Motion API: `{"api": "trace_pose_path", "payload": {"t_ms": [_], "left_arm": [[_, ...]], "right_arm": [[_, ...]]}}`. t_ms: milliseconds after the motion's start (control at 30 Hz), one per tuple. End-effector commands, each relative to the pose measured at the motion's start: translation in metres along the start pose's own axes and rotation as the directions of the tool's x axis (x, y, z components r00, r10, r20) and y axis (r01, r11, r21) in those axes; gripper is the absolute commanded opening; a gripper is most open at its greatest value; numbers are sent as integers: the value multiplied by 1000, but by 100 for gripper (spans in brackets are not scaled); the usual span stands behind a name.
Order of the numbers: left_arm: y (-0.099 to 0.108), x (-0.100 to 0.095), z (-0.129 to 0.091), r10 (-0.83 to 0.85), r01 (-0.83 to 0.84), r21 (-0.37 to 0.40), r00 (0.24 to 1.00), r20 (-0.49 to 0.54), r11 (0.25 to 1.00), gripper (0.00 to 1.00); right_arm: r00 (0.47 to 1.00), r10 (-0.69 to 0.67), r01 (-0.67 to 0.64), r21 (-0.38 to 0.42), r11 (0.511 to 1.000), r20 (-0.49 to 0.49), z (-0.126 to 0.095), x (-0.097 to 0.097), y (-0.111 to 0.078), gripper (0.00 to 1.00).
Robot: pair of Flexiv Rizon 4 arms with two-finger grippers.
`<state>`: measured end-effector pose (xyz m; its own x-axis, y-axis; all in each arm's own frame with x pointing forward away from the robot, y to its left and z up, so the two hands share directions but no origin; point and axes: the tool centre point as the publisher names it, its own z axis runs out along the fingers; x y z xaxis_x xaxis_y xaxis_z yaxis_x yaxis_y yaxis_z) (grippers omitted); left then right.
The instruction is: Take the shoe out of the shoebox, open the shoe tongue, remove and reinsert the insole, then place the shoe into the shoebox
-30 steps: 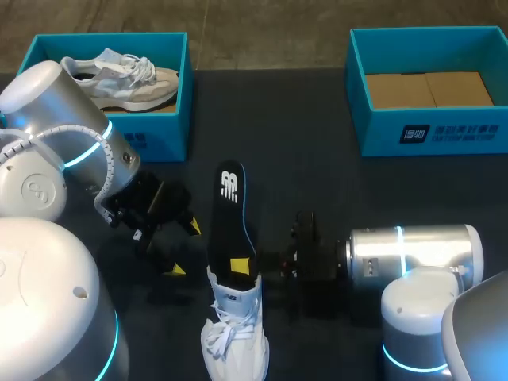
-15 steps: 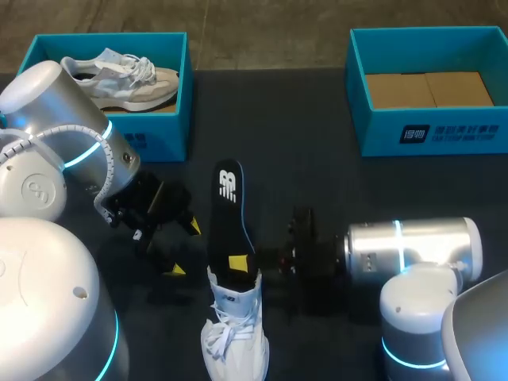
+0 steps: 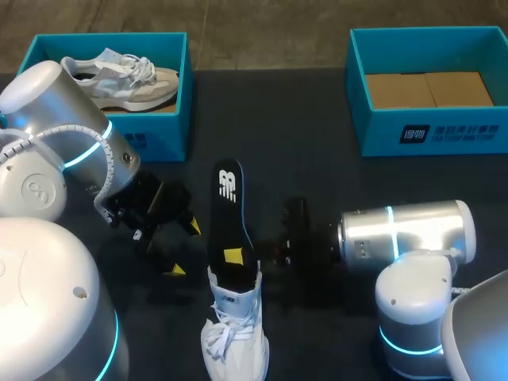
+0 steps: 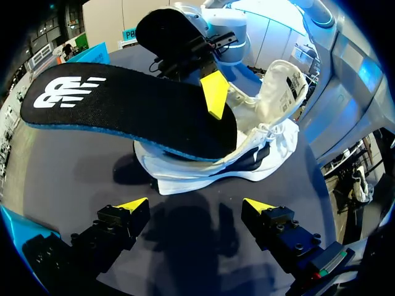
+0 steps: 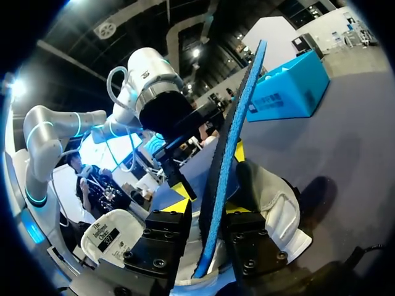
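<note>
**Right pincer clamped on the insole, one end in the shoe**

Right pincer point(image 3: 238, 258), reaching in from the right, is closed on the insole's edge, one finger on each face, as the right wrist view shows point(image 5: 207, 206). Items follow in order of size.

Table point(image 3: 317, 143): dark surface carrying everything below.

Far-left shoebox point(image 3: 159, 135): holds a second, pale shoe point(image 3: 119, 79).

Far-right shoebox point(image 3: 429, 135): blue walls, cardboard floor, no shoe inside.

White shoe point(image 3: 234, 341): at the near middle of the table, well apart from both boxes. Its tongue point(image 4: 290, 80) stands pulled open.

Insole point(image 3: 228, 206): black with a blue underside. Its near end sits in the shoe's mouth and the rest slants out toward the far side.

Left pincer point(image 3: 182, 248): just left of the shoe, fingers spread wide and empty, touching nothing point(image 4: 196, 206).

Step in hand, by judgement: the insole stage, with the shoe already out and the tongue open. One frame does not settle whether the insole is going out or in. Either way, the next move calls for travel along the shoe's length. The left pincer may need to steady the shoe, which could otherwise slide or tip.
</note>
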<state>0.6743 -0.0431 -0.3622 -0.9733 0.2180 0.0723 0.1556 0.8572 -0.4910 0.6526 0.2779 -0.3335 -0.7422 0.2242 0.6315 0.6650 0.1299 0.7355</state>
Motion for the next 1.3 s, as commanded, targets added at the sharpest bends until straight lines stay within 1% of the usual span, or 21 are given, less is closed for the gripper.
{"api": "trace_pose_path", "payload": {"t_ms": [33, 367, 433, 533, 600, 667, 733, 1067, 1300], "left_arm": [[0, 1, 1, -1, 1, -2, 1000, 3, 1000, 100], [0, 1, 1, -1, 1, -2, 1000, 3, 1000, 100], [0, 1, 1, -1, 1, -2, 1000, 3, 1000, 100], [0, 1, 1, -1, 1, -2, 1000, 3, 1000, 100], [0, 1, 1, -1, 1, -2, 1000, 3, 1000, 100], [0, 1, 1, -1, 1, -2, 1000, 3, 1000, 100], [0, 1, 1, -1, 1, -2, 1000, 3, 1000, 100], [0, 1, 1, -1, 1, -2, 1000, 3, 1000, 100], [0, 1, 1, -1, 1, -2, 1000, 3, 1000, 100]], "right_arm": [[1000, 2, -3, 43, 999, 9, 6, -1, 7, 30], [1000, -4, 4, 73, 997, 4, 11, -4, 15, 28], [1000, -6, 6, 76, 997, 3, 11, -5, 17, 27], [1000, -11, 11, 78, 997, 0, 11, -6, 21, 22], [1000, -13, 13, 78, 997, -2, 11, -6, 22, 21], [1000, -14, 14, 79, 997, -3, 11, -6, 22, 16], [1000, -13, 13, 81, 997, -3, 11, -7, 22, 0], [1000, -1, 2, 70, 998, -7, 7, -8, 17, 0], [999, 7, -5, 41, 999, -42, 4, -6, 10, 0]]}}
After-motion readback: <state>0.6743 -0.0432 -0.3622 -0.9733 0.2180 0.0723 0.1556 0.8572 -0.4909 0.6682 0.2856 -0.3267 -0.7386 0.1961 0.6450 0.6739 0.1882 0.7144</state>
